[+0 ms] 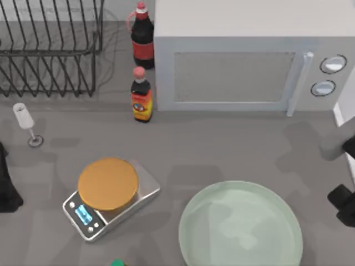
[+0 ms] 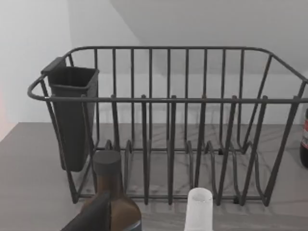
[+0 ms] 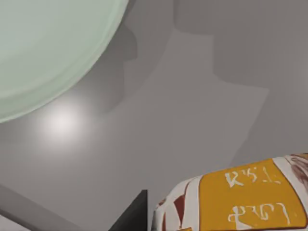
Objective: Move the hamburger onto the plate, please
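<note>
The hamburger (image 3: 240, 202), a cream-white wrapped lump with orange patches and white lettering, is held in my right gripper, above the grey table. The rim of the pale mint-green plate (image 3: 43, 53) is a short way beyond it. In the top view the plate (image 1: 241, 227) is at the front, right of centre, with nothing on it. My right arm (image 1: 344, 200) is at the table's right edge, beside the plate. My left arm (image 1: 6, 185) is parked at the left edge.
A silver scale (image 1: 119, 206) with a flat orange disc (image 1: 107, 183) stands left of the plate. A microwave (image 1: 249, 61), two dark sauce bottles (image 1: 141, 95) and a wire dish rack (image 1: 50, 50) line the back. A small glass (image 1: 25, 122) stands at the left. A brown bottle (image 2: 113, 202) is near the left wrist.
</note>
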Controlling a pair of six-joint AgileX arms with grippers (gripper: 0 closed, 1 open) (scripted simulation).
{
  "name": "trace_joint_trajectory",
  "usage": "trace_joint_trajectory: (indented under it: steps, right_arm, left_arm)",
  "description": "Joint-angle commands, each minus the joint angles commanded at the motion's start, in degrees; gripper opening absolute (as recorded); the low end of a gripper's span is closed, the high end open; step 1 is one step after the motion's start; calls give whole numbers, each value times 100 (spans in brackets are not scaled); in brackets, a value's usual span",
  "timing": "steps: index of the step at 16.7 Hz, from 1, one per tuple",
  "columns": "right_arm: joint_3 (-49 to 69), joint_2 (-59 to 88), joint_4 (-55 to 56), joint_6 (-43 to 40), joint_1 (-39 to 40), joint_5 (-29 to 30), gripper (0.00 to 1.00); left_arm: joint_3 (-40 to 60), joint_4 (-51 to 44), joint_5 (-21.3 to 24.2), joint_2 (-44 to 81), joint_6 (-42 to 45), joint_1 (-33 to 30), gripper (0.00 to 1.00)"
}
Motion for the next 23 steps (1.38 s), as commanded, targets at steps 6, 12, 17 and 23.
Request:
trace_joint_trajectory:
  steps: [6, 12, 17, 23]
  right_arm:
    - [367, 341, 32, 1921, 790, -9, 0]
    - [727, 963, 16, 5896, 1732, -103, 0]
    - [891, 1479, 24, 9760, 2274, -256, 0]
    - [1053, 1771, 245, 13181, 2450, -415, 0]
  left_arm:
    - [0, 0, 0, 0, 0, 0, 100]
    - [0, 0, 0, 0, 0, 0, 100]
    - [0, 0, 0, 0, 0, 0, 100]
    - [0, 0, 0, 0, 0, 0, 100]
